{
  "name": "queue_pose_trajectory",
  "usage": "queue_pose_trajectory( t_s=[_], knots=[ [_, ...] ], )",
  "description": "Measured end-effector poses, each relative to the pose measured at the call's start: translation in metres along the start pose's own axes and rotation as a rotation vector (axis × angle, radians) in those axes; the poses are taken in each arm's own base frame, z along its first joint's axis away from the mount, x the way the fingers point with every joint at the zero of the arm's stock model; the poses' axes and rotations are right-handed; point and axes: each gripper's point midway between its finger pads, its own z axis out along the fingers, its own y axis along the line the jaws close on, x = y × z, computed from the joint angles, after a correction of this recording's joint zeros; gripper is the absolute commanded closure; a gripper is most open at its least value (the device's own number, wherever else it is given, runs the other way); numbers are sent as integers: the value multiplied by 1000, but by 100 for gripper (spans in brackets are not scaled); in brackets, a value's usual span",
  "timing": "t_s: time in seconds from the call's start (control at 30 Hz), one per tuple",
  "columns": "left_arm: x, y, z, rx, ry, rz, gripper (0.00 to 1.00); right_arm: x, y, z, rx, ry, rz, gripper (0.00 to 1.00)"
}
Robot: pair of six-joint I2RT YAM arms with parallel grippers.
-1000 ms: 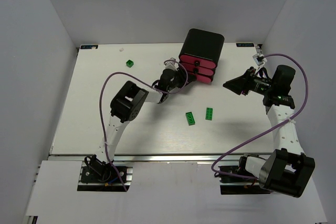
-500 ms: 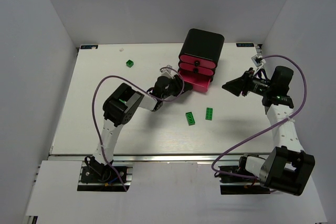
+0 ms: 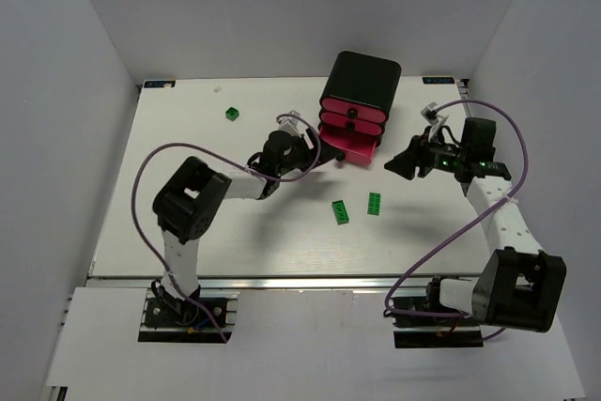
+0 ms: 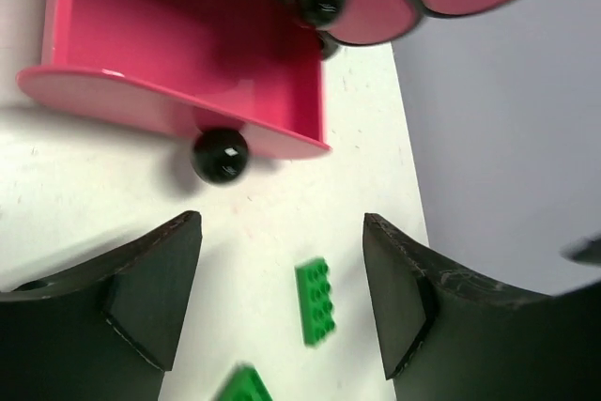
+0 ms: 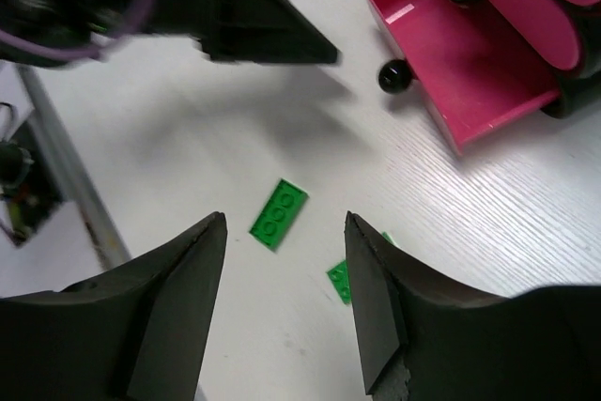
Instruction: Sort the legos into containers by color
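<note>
The black cabinet (image 3: 362,82) holds three pink drawers. The bottom drawer (image 3: 357,148) is pulled out and looks empty in the left wrist view (image 4: 188,53) and the right wrist view (image 5: 470,58). My left gripper (image 3: 322,159) is open and empty, just left of the drawer's knob (image 4: 221,155). Two green flat bricks (image 3: 340,212) (image 3: 375,203) lie on the table in front of the cabinet. My right gripper (image 3: 398,165) is open and empty above and right of them. Both bricks show between its fingers (image 5: 279,213) (image 5: 343,279). A green cube (image 3: 232,114) sits far left. Lime-yellow and red bricks are out of view.
The white table (image 3: 188,232) ends at grey walls on the left, right and back. Purple cables (image 3: 160,152) loop off both arms. The left gripper (image 5: 254,16) shows at the top of the right wrist view.
My left gripper pulled the bottom drawer out by its knob, let go and backed off to the left. My right gripper moved left toward the green bricks.
</note>
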Motion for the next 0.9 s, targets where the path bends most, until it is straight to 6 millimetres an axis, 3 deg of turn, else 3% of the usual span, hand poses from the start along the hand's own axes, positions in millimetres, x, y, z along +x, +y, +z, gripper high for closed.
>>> queue_pose_trajectory(
  t_s=[0.1,0.17,0.2,0.23,0.3,0.33,0.37,0.4,0.43,0.53,0.63,0.73,0.83,0.9],
  knots=[
    [-12,-17,-25,-28,2,59,28,13,-9,11,70,69,-38,48],
    [-24,-28,-42,-65,-10,110,42,23,-15,18,127,122,-56,52],
    [-32,-33,-53,-92,-19,145,63,29,-19,22,155,151,-64,53],
    [-39,-36,-64,-121,-27,175,72,36,-22,26,187,183,-71,54],
    [-53,-37,-91,-211,-50,239,81,51,-30,34,242,247,-74,53],
    [-60,-38,-106,-255,-63,275,81,60,-35,38,270,283,-73,51],
    [-66,-37,-123,-307,-77,309,79,70,-38,41,292,317,-69,49],
    [-73,-37,-140,-351,-98,337,58,80,-41,44,311,349,-62,41],
    [-80,-38,-158,-389,-120,369,43,93,-43,45,334,388,-52,36],
    [-96,-37,-220,-499,-214,429,14,127,-48,46,392,478,-11,21],
    [-107,-33,-278,-584,-322,451,13,150,-50,41,451,532,37,20],
    [-108,-21,-324,-658,-411,461,10,158,-53,38,522,542,86,18],
    [-106,-7,-351,-718,-457,465,10,159,-55,40,580,525,109,19],
    [-107,-3,-358,-749,-472,467,10,162,-55,43,607,524,113,20]
  ],
)
